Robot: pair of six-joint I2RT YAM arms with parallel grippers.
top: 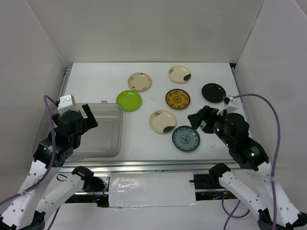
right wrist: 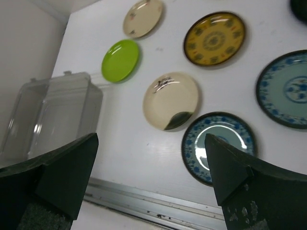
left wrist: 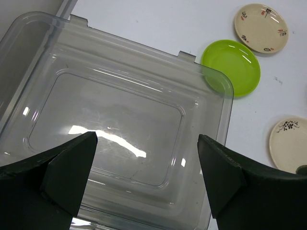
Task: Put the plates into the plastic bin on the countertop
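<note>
The left end effector (left wrist: 146,141) hangs over the plastic bin (left wrist: 120,62) with its fingers spread wide, holding nothing and touching nothing. The bin's bare floor lies below the gap and its far rim runs ahead of the fingertips. The lime green plate (left wrist: 231,67) sits hard against the bin's corner, ahead and to the right (whether the two actually touch cannot be told). The right end effector (right wrist: 151,140) is just as wide apart and empty, poised above the surface (top: 158,68). A bare white strip lies under its gap, the bin stands off to its left, and the metal rail (right wrist: 144,201) at the near edge runs close behind it. One blue-grey plate (right wrist: 218,146) lies beneath its right finger. A cream plate (right wrist: 171,100) with a dark patch lies just ahead, and a second blue-grey plate (right wrist: 284,88) lies farther right. The brown-gold plate (right wrist: 214,38) and another cream plate (right wrist: 143,18) lie well ahead, the latter right up against the lime green plate.
</note>
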